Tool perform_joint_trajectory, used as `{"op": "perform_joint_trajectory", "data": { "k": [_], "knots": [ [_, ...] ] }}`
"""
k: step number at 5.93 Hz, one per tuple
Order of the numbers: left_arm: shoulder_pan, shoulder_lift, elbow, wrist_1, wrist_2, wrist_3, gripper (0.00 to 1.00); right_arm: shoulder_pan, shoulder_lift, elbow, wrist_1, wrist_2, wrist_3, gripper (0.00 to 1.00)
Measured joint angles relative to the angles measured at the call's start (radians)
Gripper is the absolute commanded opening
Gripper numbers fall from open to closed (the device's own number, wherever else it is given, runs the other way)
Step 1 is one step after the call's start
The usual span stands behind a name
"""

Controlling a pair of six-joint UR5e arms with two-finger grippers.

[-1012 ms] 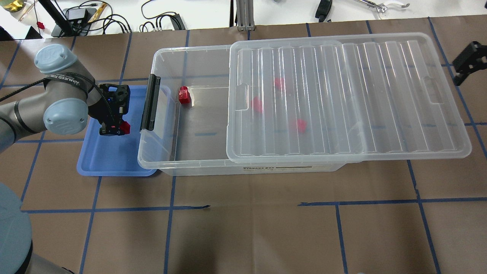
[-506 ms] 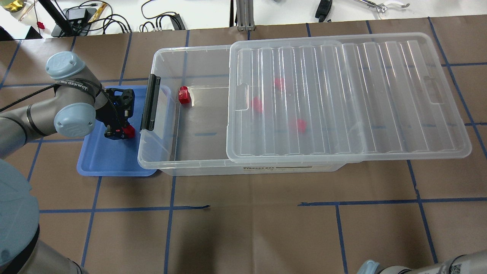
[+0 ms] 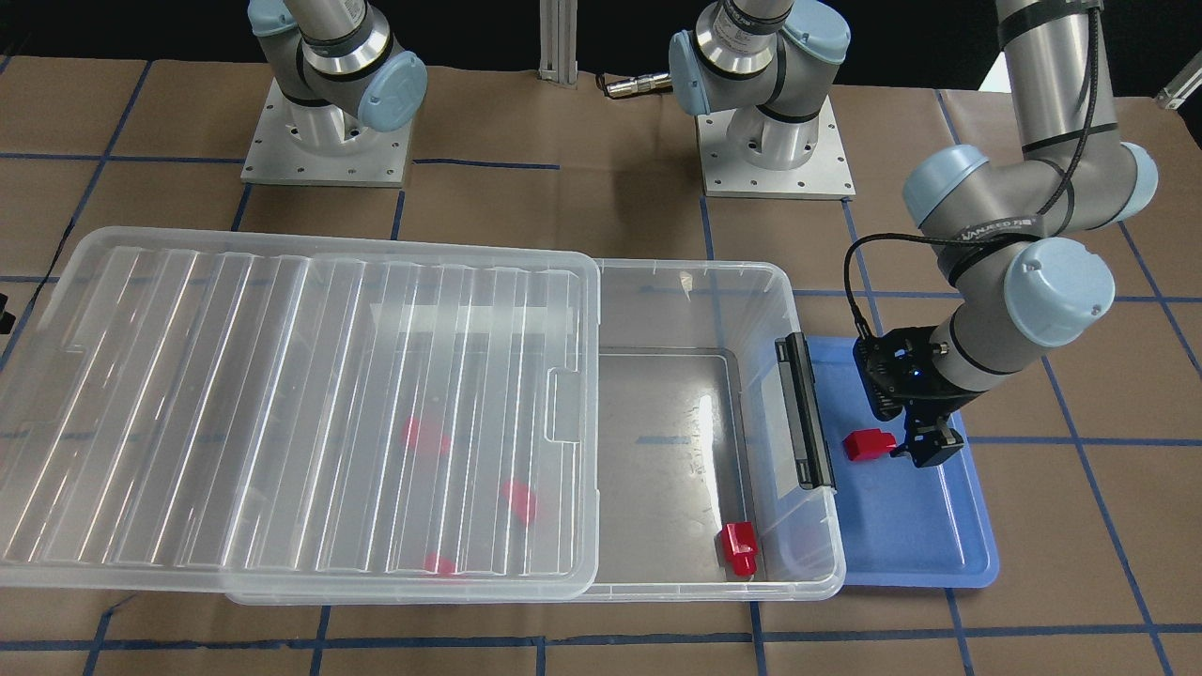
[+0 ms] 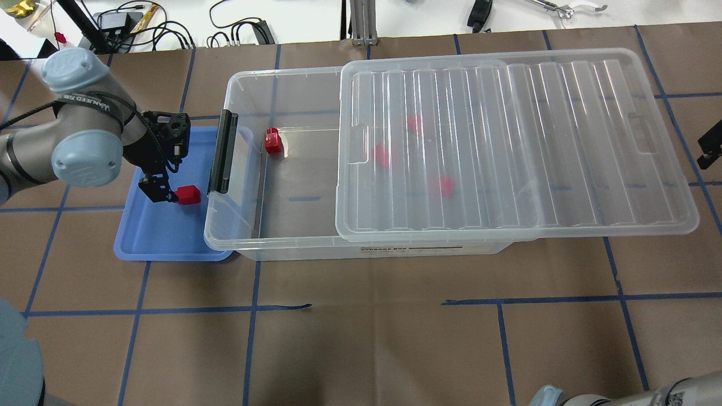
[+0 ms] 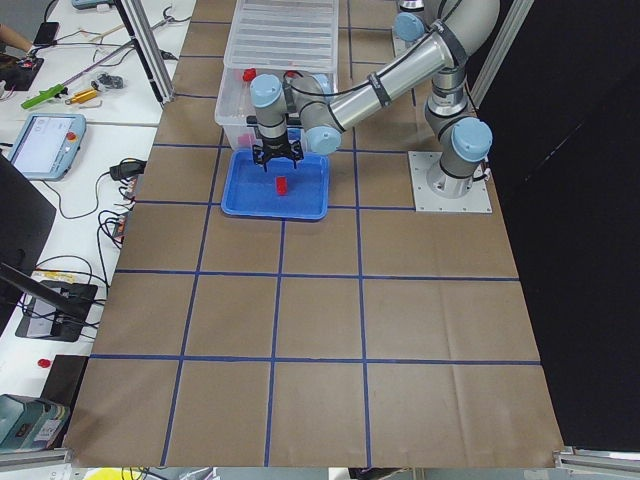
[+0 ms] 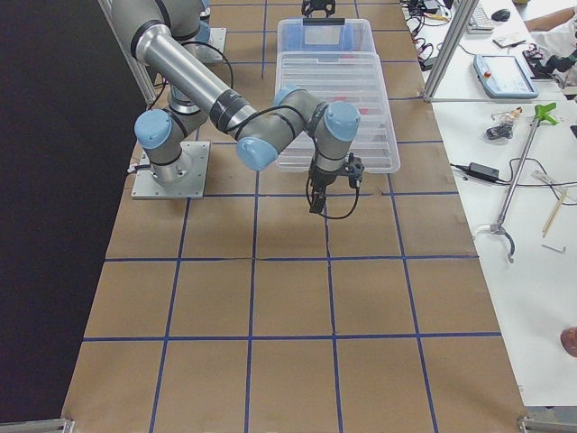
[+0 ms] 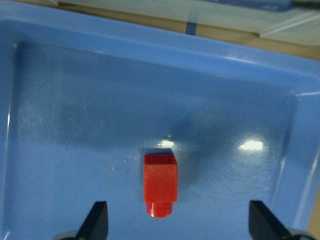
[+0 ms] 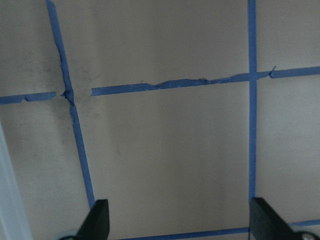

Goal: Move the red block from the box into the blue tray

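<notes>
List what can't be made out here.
1. Three blocks under the lid: blurred by its ribs in overhead and front views; poses unclear.
2. Right tool: cut off by overhead's right edge.
3. Tray: far corner hidden by left arm in overhead.

Exterior views are bright and even, lit from overhead; shadows are short and soft. On the lid (image 3: pixel 300 404) long white glare streaks run along the ribs — the red blocks (image 4: pixel 382 155) beneath it read pale and smeared. Left wrist view is soft in focus: two white hot spots on the blue tray (image 7: pixel 60 150) floor, with a broad dim shadow around the red block (image 7: pixel 160 182). Right wrist view is dimmer, greyish and slightly blurred.
</notes>
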Motion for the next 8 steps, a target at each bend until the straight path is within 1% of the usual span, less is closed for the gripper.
{"op": "perform_joint_trajectory", "data": {
  "k": [1, 2, 4, 5, 6, 8],
  "knots": [
    [-0.015, 0.059, 0.056, -0.129, -0.003, -0.028, 0.98, 0.022, -0.002, 0.015, -0.004, 0.033, 0.021, 1.00],
    [-0.033, 0.120, 0.116, -0.248, -0.004, -0.051, 0.98, 0.061, -0.004, 0.024, -0.005, 0.047, 0.051, 1.00],
    [-0.054, 0.206, 0.215, -0.477, -0.004, -0.091, 0.98, 0.139, -0.011, 0.031, -0.006, 0.056, 0.107, 1.00],
    [-0.074, 0.238, 0.229, -0.527, 0.000, -0.151, 0.98, 0.171, -0.023, 0.043, -0.006, 0.057, 0.142, 1.00],
    [-0.122, 0.253, 0.227, -0.540, 0.001, -0.298, 0.98, 0.204, -0.035, 0.056, -0.005, 0.058, 0.184, 1.00],
    [-0.254, 0.264, 0.230, -0.515, 0.003, -0.788, 0.98, 0.280, -0.045, 0.064, -0.005, 0.058, 0.252, 1.00]
  ]
}}
